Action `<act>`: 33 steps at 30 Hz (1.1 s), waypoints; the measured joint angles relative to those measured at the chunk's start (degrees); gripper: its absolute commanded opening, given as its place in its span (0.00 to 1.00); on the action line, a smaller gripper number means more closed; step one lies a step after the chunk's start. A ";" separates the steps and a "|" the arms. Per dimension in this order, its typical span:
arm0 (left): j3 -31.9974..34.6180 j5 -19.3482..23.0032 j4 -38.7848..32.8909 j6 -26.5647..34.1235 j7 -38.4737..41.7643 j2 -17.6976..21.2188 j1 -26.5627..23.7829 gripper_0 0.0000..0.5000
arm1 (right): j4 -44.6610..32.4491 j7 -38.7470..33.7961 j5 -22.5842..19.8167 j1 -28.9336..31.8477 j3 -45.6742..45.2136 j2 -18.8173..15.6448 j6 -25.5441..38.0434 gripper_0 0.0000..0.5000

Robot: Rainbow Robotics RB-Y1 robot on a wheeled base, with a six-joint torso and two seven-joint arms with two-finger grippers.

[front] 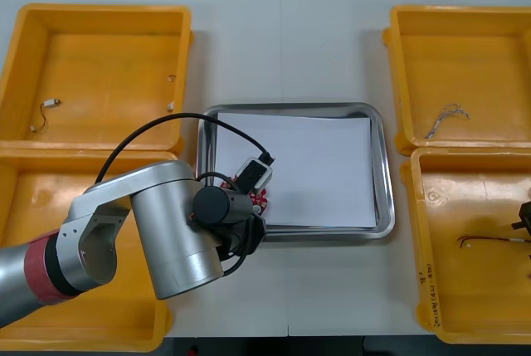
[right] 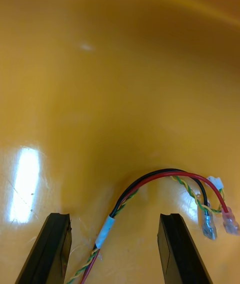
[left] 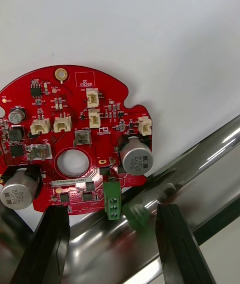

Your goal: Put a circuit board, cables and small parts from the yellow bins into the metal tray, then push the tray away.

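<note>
Now L gripper (left: pixel 112 208) over tray rim (left: pixel 210 146), board (left: pixel 100 108); R (right: pixel 114 216) over cable (right: pixel 150 176).

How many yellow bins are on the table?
4 yellow bins: far left, near left, far right, near right, flanking the metal tray. None seem hidden.

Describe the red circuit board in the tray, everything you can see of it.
The circuit board is round and red, with a round hole, white connectors, three silver capacitors, a green terminal block and a white label strip. It lies component side up on the white inside of the tray, one edge at the shiny rim. The left gripper hovers open beside that edge, apparently not touching it.
</note>
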 measured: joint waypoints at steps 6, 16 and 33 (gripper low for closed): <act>0.00 -0.12 0.00 0.00 0.01 0.00 -0.07 1.00 | 0.00 -0.35 0.63 0.08 0.00 0.63 -0.67 1.00; 0.01 -0.23 -0.01 -0.01 0.04 0.00 -1.53 1.00 | 0.00 -3.27 1.29 0.11 0.01 2.57 -1.35 1.00; 11.29 9.59 -3.38 11.01 0.08 -0.87 -4.26 1.00 | -0.33 -3.27 2.36 1.04 0.84 3.14 -4.97 0.05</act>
